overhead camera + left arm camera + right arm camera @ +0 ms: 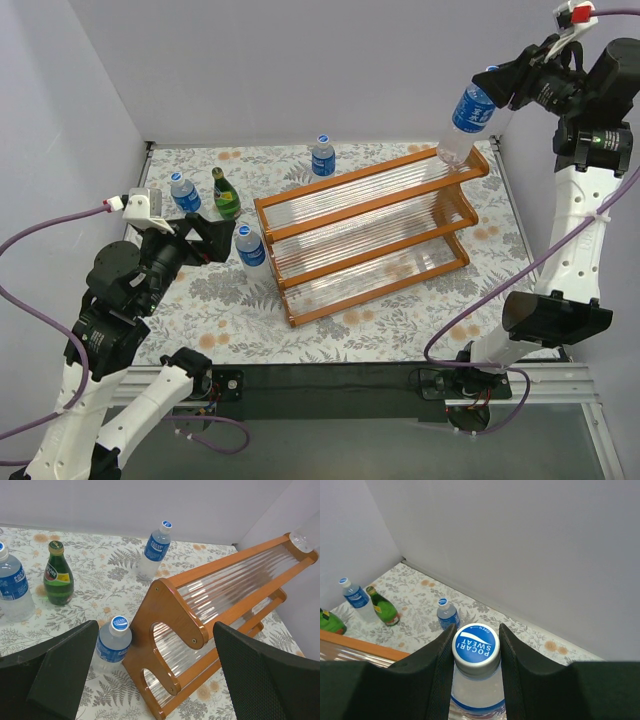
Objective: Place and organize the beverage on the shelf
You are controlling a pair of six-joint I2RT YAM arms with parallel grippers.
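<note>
The shelf (pixel 380 291) stands in the middle of the table, its tiers bare. My right gripper (pixel 497 90) is shut on the neck of a clear blue-label bottle (pixel 470 112), tilted, its base touching the top tier's right end. The right wrist view shows its cap (pixel 475 647) between my fingers (pixel 437 665). My left gripper (pixel 215 240) is open and empty, beside a clear bottle (pixel 250 250) standing against the shelf's left end panel (pixel 165 610). A green bottle (pixel 226 195) and two more clear bottles (pixel 185 192) (pixel 322 155) stand on the table behind.
A green object (pixel 327 622), cut off at the right wrist view's left edge, sits just beyond the shelf rail (pixel 360 647). White walls close the table at the back and both sides. The cloth is floral.
</note>
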